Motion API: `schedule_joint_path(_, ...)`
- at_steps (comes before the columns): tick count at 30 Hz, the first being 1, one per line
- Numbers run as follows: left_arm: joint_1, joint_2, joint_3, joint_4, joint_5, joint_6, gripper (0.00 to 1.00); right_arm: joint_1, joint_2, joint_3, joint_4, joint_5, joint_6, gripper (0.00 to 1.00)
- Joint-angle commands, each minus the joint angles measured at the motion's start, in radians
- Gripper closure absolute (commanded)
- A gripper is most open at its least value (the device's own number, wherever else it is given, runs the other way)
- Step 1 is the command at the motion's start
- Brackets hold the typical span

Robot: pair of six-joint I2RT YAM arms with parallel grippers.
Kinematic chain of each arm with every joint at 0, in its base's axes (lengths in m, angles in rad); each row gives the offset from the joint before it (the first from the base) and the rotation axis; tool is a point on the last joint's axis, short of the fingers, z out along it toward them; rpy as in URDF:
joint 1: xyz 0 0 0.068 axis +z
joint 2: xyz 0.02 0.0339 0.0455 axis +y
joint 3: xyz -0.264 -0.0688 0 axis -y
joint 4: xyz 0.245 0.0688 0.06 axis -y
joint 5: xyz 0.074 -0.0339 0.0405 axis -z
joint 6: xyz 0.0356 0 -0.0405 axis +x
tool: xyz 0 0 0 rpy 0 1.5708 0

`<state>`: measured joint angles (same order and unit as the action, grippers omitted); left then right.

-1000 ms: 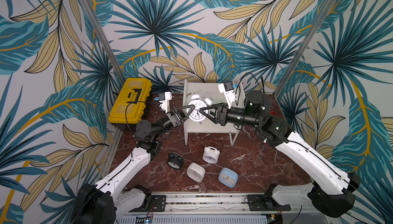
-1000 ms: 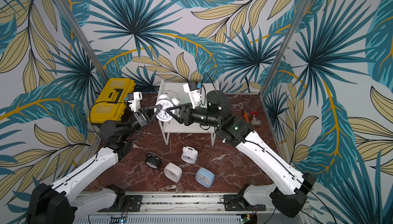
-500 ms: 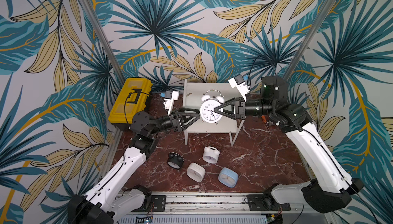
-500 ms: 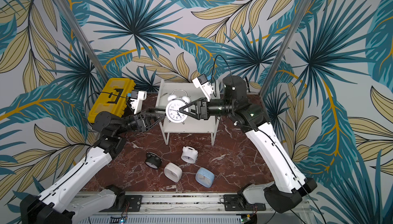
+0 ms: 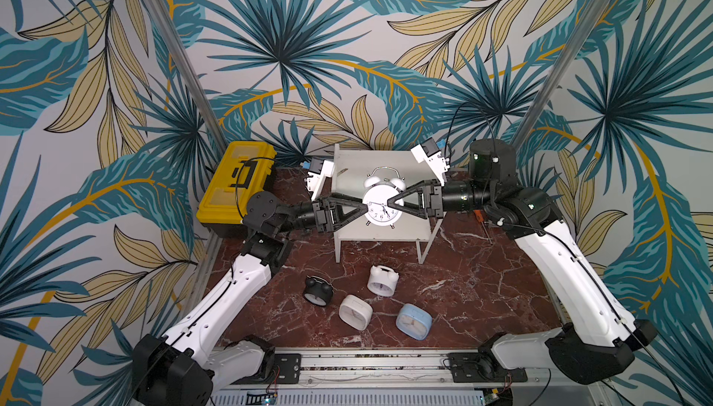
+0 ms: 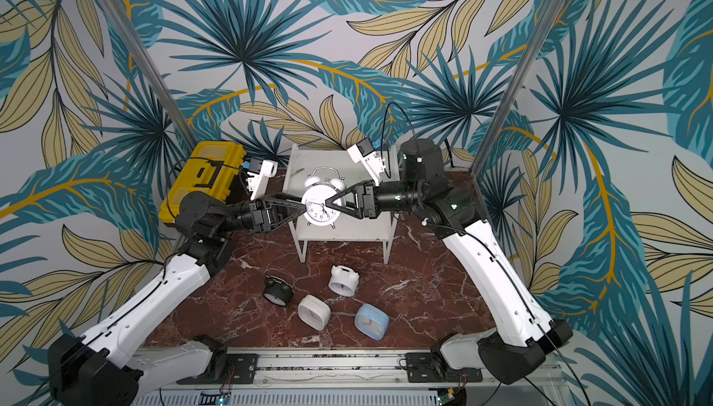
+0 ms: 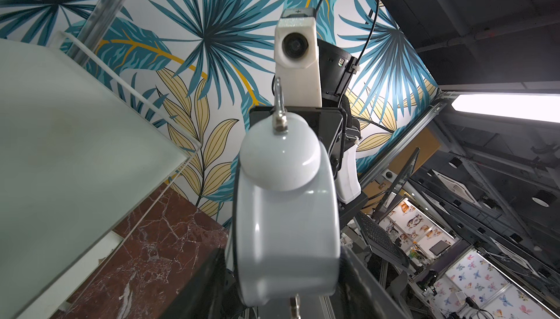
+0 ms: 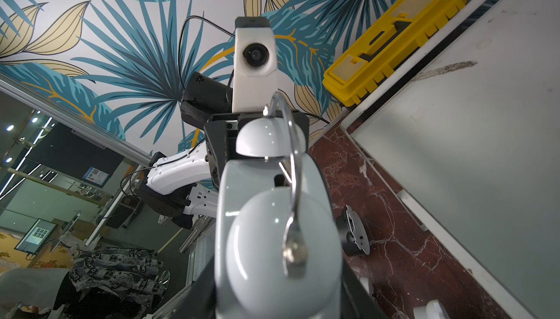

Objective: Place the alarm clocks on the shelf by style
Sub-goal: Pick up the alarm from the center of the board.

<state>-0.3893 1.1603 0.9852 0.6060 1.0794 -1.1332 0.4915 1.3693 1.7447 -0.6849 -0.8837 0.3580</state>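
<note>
Clearance over the shelf (image 5: 355, 161) is deciding the coming move, I judge: the white twin-bell clock (image 5: 382, 201) is hanging above the top board, bells pointing toward the back wall and dial facing the top views. The right gripper (image 5: 389, 204) is clamping its case from one side and the left gripper (image 5: 365, 208) is meeting it from the opposite side, both equally near. Left jaws are flanking the case in the left wrist view, but whether they are pressing I cannot tell; in the top views only dial numerals are reading clearly, and no brand is showing.
</note>
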Motion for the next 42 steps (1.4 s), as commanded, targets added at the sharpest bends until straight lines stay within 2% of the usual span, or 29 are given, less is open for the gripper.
schedule_joint_path(1, -0.006, 0.001, 0.047, -0.007, 0.016, 0.013, 0.37, 0.005, -0.025, -0.012, 0.05, -0.016, -0.014, 0.87)
schedule_joint_path(4, -0.008, 0.003, 0.047, -0.01, 0.018, 0.017, 0.36, 0.013, -0.024, -0.016, 0.047, -0.009, -0.021, 0.87)
schedule_joint_path(9, -0.011, 0.009, 0.047, 0.03, 0.015, -0.004, 0.42, 0.03, -0.022, -0.016, 0.013, 0.025, -0.049, 0.86)
schedule_joint_path(13, -0.011, 0.017, 0.045, 0.053, 0.024, -0.015, 0.55, 0.046, -0.022, -0.019, -0.005, 0.064, -0.065, 0.85)
schedule_joint_path(15, -0.011, 0.016, 0.041, 0.06, 0.024, -0.016, 0.61, 0.05, -0.032, -0.031, 0.005, 0.093, -0.062, 0.8)
schedule_joint_path(18, -0.012, 0.013, 0.029, 0.086, 0.006, -0.021, 0.69, 0.049, -0.063, -0.07, 0.058, 0.129, -0.028, 0.64)
schedule_joint_path(20, -0.011, 0.012, 0.022, 0.113, -0.004, -0.028, 0.73, 0.05, -0.089, -0.112, 0.11, 0.17, 0.02, 0.48)
schedule_joint_path(23, -0.011, 0.015, 0.014, 0.151, -0.017, -0.044, 0.76, 0.05, -0.138, -0.195, 0.191, 0.223, 0.078, 0.35)
schedule_joint_path(24, -0.011, 0.015, 0.008, 0.162, -0.026, -0.05, 0.76, 0.049, -0.159, -0.228, 0.23, 0.23, 0.104, 0.26)
schedule_joint_path(26, -0.012, 0.016, -0.013, 0.217, -0.049, -0.081, 0.76, 0.05, -0.201, -0.314, 0.342, 0.233, 0.17, 0.22)
schedule_joint_path(28, -0.011, 0.023, -0.027, 0.271, -0.062, -0.116, 0.76, 0.05, -0.218, -0.359, 0.412, 0.219, 0.217, 0.24)
schedule_joint_path(33, -0.012, 0.038, -0.037, 0.319, -0.057, -0.153, 0.76, 0.05, -0.212, -0.369, 0.453, 0.211, 0.249, 0.38)
schedule_joint_path(35, -0.011, 0.037, -0.036, 0.309, -0.053, -0.148, 0.76, 0.051, -0.203, -0.363, 0.456, 0.192, 0.254, 0.54)
schedule_joint_path(36, -0.012, 0.035, -0.036, 0.305, -0.053, -0.145, 0.71, 0.052, -0.2, -0.357, 0.457, 0.181, 0.253, 0.58)
schedule_joint_path(38, -0.012, 0.032, -0.036, 0.293, -0.058, -0.14, 0.48, 0.053, -0.194, -0.347, 0.457, 0.153, 0.246, 0.66)
schedule_joint_path(39, -0.011, 0.03, -0.036, 0.284, -0.059, -0.135, 0.4, 0.054, -0.194, -0.341, 0.458, 0.144, 0.24, 0.68)
schedule_joint_path(42, -0.012, 0.032, -0.034, 0.278, -0.056, -0.134, 0.24, 0.055, -0.196, -0.329, 0.455, 0.14, 0.218, 0.73)
